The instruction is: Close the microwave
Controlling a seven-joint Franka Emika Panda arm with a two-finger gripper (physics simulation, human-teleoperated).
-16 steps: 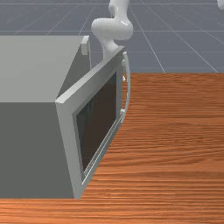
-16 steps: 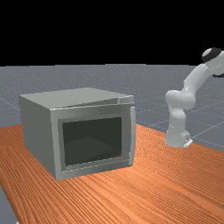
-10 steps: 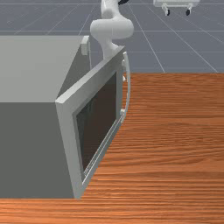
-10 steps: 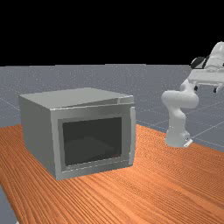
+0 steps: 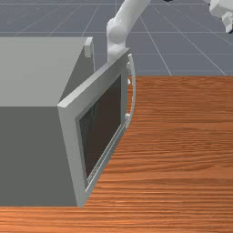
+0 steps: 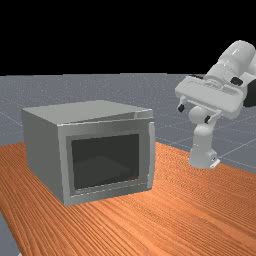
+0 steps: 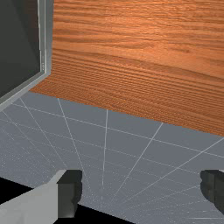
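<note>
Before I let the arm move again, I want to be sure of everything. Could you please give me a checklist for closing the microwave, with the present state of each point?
1. Door fully shut: not ok, it stands ajar, at an angle to the microwave.
2. Gripper empty: ok, open with nothing between its fingers.
3. Gripper at the door, ready to push: not ok, it is in the air, apart from the door, on the far view's right.
4. Handle free of the gripper: ok, nothing touches it.
5. Inside of the microwave free of objects: cannot tell, the door hides most of it.
</note>
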